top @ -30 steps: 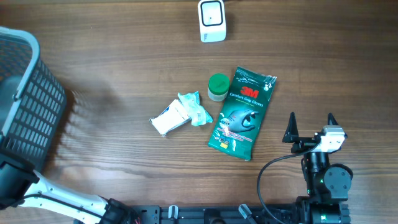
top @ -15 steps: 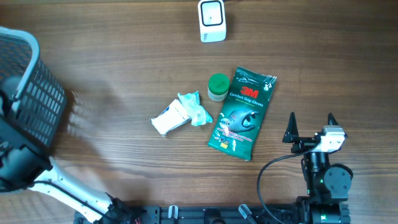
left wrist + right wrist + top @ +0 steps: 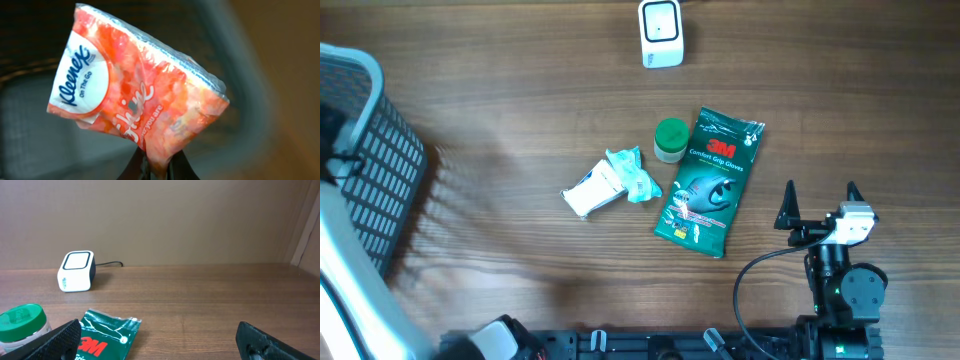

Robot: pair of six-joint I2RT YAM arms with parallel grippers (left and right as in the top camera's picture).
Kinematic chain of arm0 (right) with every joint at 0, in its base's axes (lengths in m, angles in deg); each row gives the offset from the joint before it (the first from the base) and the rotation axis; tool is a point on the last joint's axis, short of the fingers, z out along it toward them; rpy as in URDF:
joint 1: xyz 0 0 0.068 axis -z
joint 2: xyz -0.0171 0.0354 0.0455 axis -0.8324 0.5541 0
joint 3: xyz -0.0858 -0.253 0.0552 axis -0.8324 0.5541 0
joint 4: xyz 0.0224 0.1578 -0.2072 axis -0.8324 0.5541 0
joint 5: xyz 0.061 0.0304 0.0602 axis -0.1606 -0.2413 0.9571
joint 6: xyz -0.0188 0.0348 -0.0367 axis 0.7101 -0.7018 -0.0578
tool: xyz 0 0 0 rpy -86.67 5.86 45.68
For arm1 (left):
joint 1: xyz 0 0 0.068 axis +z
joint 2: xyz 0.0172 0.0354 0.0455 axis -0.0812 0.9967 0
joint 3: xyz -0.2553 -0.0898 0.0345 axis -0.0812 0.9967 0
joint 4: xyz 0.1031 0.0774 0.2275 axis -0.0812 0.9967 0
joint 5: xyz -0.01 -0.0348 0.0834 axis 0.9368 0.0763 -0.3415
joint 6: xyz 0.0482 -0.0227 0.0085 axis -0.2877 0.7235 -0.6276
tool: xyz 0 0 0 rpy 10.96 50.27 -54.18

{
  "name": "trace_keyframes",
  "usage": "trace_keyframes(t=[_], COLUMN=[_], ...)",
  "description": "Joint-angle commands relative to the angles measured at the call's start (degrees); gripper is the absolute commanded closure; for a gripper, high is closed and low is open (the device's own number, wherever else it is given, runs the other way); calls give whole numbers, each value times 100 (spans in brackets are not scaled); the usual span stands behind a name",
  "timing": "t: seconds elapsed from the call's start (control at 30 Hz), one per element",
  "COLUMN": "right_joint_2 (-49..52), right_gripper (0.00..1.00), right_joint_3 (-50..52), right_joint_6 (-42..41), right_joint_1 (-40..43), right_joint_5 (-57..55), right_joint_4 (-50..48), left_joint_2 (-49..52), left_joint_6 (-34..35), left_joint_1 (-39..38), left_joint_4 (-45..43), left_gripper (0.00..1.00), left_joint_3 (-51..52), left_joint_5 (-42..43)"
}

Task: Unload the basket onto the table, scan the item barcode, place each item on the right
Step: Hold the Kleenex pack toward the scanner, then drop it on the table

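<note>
An orange Kleenex tissue pack (image 3: 135, 95) fills the left wrist view, hanging in the air. My left gripper (image 3: 157, 167) is shut on its bottom edge, with the grey basket rim (image 3: 240, 75) blurred behind it. In the overhead view only my white left arm (image 3: 342, 270) shows at the far left, beside the basket (image 3: 380, 170). The white barcode scanner (image 3: 661, 32) stands at the table's far edge (image 3: 76, 271). My right gripper (image 3: 819, 205) rests open at the front right with nothing between its fingers (image 3: 157, 335).
A green 3M glove pack (image 3: 710, 182) lies mid-table, its top corner in the right wrist view (image 3: 107, 335). A green-lidded jar (image 3: 670, 139) touches its left edge. A crumpled white and teal packet (image 3: 610, 182) lies to the left of them.
My left arm has swung up along the table's left edge by the basket. The right arm and the items on the table have not moved.
</note>
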Motion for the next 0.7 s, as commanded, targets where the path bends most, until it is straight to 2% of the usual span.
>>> trace_keyframes(t=[0.0, 0.07, 0.13, 0.23, 0.27, 0.33, 0.5, 0.63, 0.67], right_joint_2=[-35, -35, -35, -35, -35, -35, -35, -35, -35], right_gripper=[0, 0, 0, 0, 0, 0, 0, 0, 0], right_joint_3=[7, 7, 7, 7, 7, 7, 7, 7, 7], right_joint_6=[68, 70, 70, 70, 70, 70, 70, 68, 68], right_joint_1=[-24, -24, -24, -24, -24, -24, -24, -24, -24], right_joint_5=[50, 50, 50, 50, 50, 50, 50, 50, 50], right_joint_4=[-28, -28, -28, -28, -26, -28, -28, -26, -28], left_joint_2=[-1152, -1294, -1069, -522, -219, 376, 1941, 2634, 2723], left_joint_6=[431, 708, 1246, 2715, 3180, 3510, 3163, 3209, 3206], left_joint_1=[-1427, -2911, -3971, -4870, -5058, -5268, -5648, -5654, -5663], left_joint_4=[350, 752, 892, 748, 577, 120, -1235, -1565, -1598], left_gripper=[96, 96, 96, 96, 96, 96, 96, 96, 91], left_joint_3=[-4, -2, 221, 1051, 1408, 1904, 2142, 2142, 2142], left_joint_5=[748, 721, 472, -293, -238, 50, 258, 280, 350])
